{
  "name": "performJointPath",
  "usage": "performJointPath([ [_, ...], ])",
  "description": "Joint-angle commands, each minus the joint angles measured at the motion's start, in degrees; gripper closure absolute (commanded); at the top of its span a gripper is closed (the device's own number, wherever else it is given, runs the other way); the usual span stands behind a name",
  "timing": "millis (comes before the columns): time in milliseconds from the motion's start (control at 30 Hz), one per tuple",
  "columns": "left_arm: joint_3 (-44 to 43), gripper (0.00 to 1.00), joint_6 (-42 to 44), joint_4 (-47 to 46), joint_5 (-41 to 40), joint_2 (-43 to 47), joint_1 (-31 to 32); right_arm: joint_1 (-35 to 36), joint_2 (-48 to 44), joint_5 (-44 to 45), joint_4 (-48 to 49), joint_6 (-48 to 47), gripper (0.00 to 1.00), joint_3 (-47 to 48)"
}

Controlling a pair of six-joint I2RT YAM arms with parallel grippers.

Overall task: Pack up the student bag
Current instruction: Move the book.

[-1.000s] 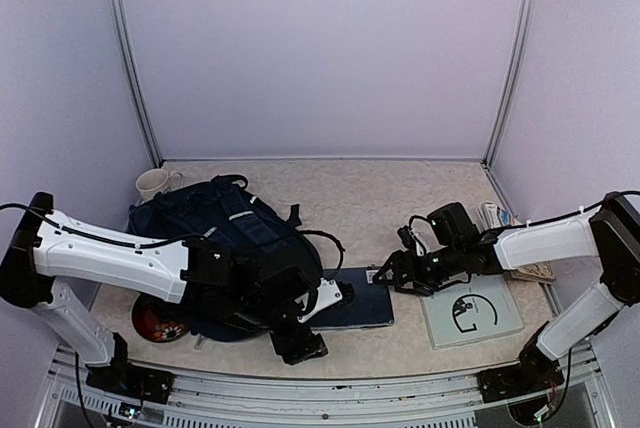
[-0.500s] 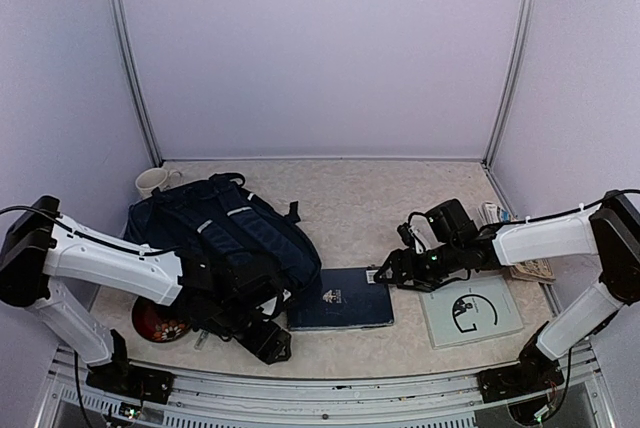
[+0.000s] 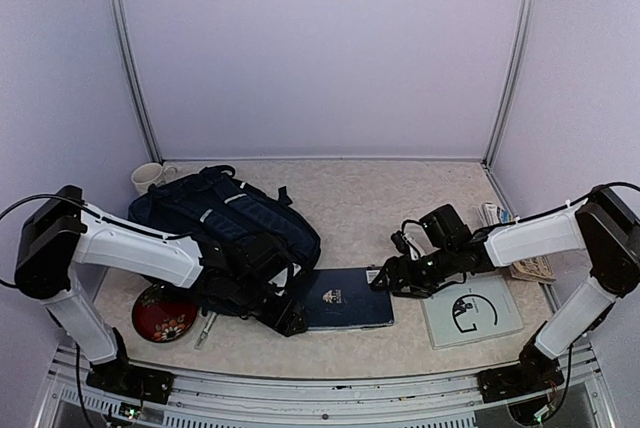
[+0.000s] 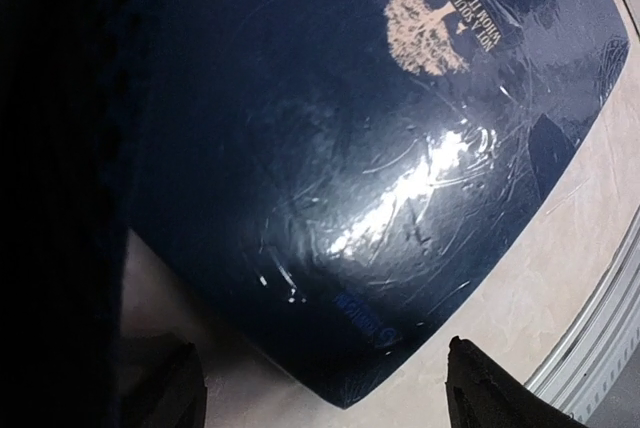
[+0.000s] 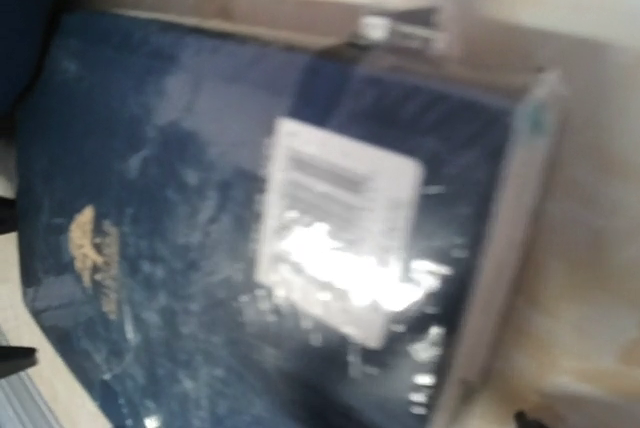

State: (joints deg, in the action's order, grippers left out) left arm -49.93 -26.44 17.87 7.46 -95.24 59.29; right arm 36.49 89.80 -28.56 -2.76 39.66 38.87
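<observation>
The student bag (image 3: 235, 220), a navy backpack with white trim, lies on its side at the left of the table. A navy book (image 3: 347, 299) with a gold tree emblem lies flat just right of it. My left gripper (image 3: 286, 320) is open low at the book's near-left corner; in the left wrist view that corner of the book (image 4: 350, 148) sits between the two fingertips (image 4: 488, 394). My right gripper (image 3: 386, 279) is open at the book's far-right edge, over the white label (image 5: 338, 240) on the blurred cover. Neither gripper holds anything.
A white mug (image 3: 148, 178) stands behind the bag. A red patterned plate (image 3: 163, 314) and a pen (image 3: 205, 330) lie near the front left. A white booklet (image 3: 470, 312) lies right of the book, with small flat items (image 3: 528, 270) beyond it. The metal front rail (image 3: 330, 388) runs close by.
My left gripper swung left along the front edge, then came down to the book's near-left corner. The bag shifted back and left. My right gripper edged slightly down over the book.
</observation>
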Motion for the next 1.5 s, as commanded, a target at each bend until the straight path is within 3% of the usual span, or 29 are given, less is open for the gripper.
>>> performJointPath([
  [0,-3.2,0.2,4.0,-1.7,2.9,-2.9,1.6,1.9,1.3,-3.1,3.5,1.0,0.2,0.2],
  [167,-8.0,0.22,6.3,-1.3,8.1,-6.9,4.8,3.7,-0.2,-9.8,8.4,4.1,0.21,0.5],
  [300,-13.0,0.21,8.5,-2.4,10.0,-9.4,6.9,3.8,-7.4,-11.8,8.4,5.9,0.21,0.3],
  [467,-22.3,0.21,10.9,-2.5,13.1,-15.7,8.6,3.7,-18.4,-3.1,-5.1,4.4,0.2,1.1],
  [667,-30.6,0.22,11.1,-4.3,16.1,-22.0,8.8,3.7,-27.7,0.1,-13.8,8.5,0.2,-7.4],
  [833,-38.2,0.22,14.9,-1.3,18.8,-26.9,9.0,2.6,-33.7,9.4,-25.8,6.3,0.17,-7.3],
  [1200,-41.2,0.22,15.9,0.7,18.3,-28.9,7.5,-4.0,-26.4,17.7,-32.2,2.7,0.05,-5.7],
  [1467,-41.5,0.22,16.3,1.1,17.9,-29.6,7.5,-7.7,-27.4,4.8,-22.8,2.2,0.06,-10.9],
])
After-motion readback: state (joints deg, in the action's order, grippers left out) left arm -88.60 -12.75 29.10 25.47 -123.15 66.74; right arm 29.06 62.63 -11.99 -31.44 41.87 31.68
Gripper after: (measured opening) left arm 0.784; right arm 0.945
